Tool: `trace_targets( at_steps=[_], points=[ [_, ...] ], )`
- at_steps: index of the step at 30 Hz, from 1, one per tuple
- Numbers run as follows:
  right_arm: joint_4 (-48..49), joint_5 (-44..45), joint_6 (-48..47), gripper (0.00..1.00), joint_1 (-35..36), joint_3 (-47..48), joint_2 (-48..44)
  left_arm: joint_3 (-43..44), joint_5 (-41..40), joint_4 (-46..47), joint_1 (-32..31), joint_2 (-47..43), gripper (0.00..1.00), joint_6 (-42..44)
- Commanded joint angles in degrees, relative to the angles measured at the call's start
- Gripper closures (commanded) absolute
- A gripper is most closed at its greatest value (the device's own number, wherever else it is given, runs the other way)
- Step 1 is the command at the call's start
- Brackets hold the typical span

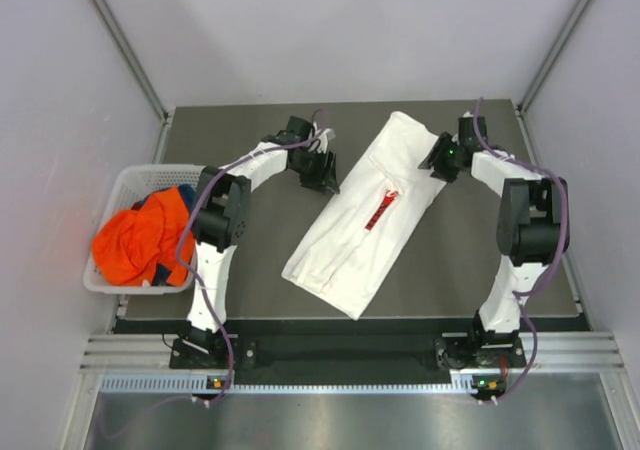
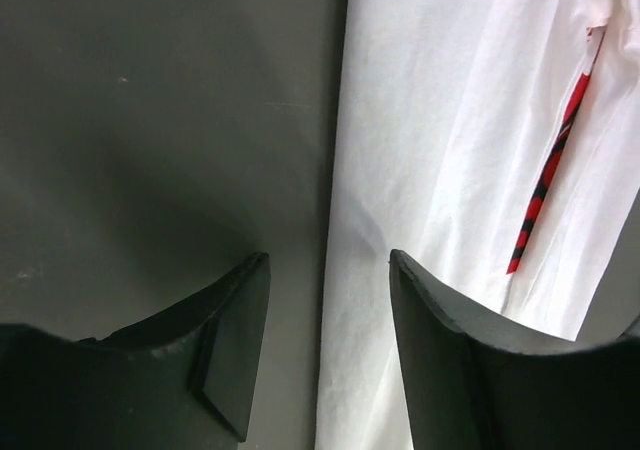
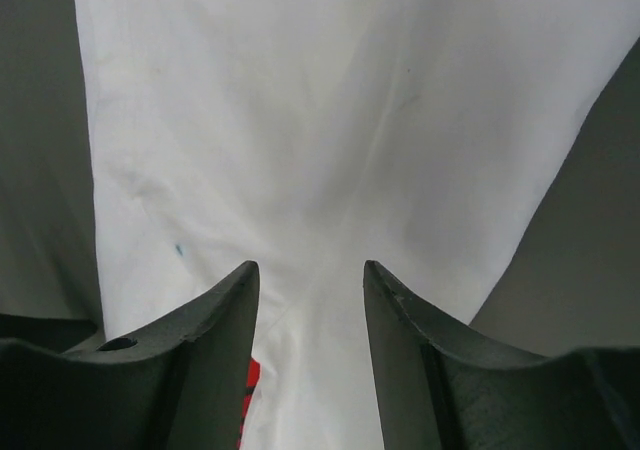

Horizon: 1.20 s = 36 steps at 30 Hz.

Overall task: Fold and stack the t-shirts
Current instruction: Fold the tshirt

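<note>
A white t-shirt (image 1: 365, 215) with a red and black strip lies folded into a long band, slanting across the dark table. My left gripper (image 1: 328, 175) is open and empty beside the shirt's left edge; the left wrist view shows the white cloth edge (image 2: 440, 170) running between its fingers (image 2: 235, 340). My right gripper (image 1: 436, 162) is open over the shirt's upper right edge; in its wrist view white cloth (image 3: 320, 150) fills the gap between the open fingers (image 3: 215, 340). Whether the fingers touch the cloth I cannot tell.
A white basket (image 1: 115, 185) at the table's left edge holds an orange shirt (image 1: 135, 245) and some blue cloth (image 1: 160, 198). Grey walls stand close on both sides. The dark table (image 1: 250, 260) ends just before the arm bases.
</note>
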Motion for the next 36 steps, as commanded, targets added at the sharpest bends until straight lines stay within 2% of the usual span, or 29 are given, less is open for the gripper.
trace_targets(
  at_steps=[1,2,5,6,9,10,11,16,25,28,31,33,36],
  points=[
    [-1.5,7.6,1.5,0.53,1.6,5.8,2.2,-2.5,1.9,1.6,0.1,-0.1,0.44,-0.2],
    [-3.2,11.5,2.3,0.53,2.2,6.6,2.8,-2.9,2.0,2.2,0.1,-0.1,0.45,-0.4],
    [-6.1,17.1,3.6,0.51,3.7,8.3,4.5,-3.5,1.1,2.0,0.1,0.1,0.59,-1.6],
    [-6.0,18.1,3.9,0.50,4.2,8.7,5.2,-3.8,1.0,2.2,0.1,0.0,0.71,-1.8],
    [-6.4,19.9,5.5,0.47,5.4,10.5,6.9,-5.9,0.3,3.2,0.3,-0.7,0.87,-2.7],
    [-7.2,20.0,5.7,0.47,5.8,11.4,8.6,-7.1,0.1,3.5,0.5,-1.3,0.96,-3.4],
    [-8.3,20.6,5.9,0.46,6.5,12.6,9.5,-7.7,0.3,3.8,0.8,-1.6,1.00,-3.9],
    [-10.9,20.9,4.9,0.47,8.1,19.8,16.0,-13.3,1.2,7.7,3.4,-5.1,1.00,-7.9],
    [-8.5,13.9,-0.2,0.48,9.6,29.4,23.9,-22.7,0.8,13.6,7.0,-11.4,1.00,-14.4],
    [-8.5,11.1,-2.1,0.48,9.9,33.7,27.1,-25.1,-0.9,11.5,7.4,-12.8,1.00,-17.0],
    [-8.3,9.2,-4.2,0.47,10.4,37.3,29.3,-27.5,-6.3,8.1,7.9,-15.1,1.00,-17.8],
    [-7.8,8.2,-5.1,0.47,10.7,38.8,30.0,-30.8,-5.8,7.3,8.2,-17.0,1.00,-18.1],
    [-8.3,7.3,-6.8,0.46,10.6,40.2,29.6,-35.3,-3.7,6.9,8.3,-21.5,0.81,-16.9]
  ],
)
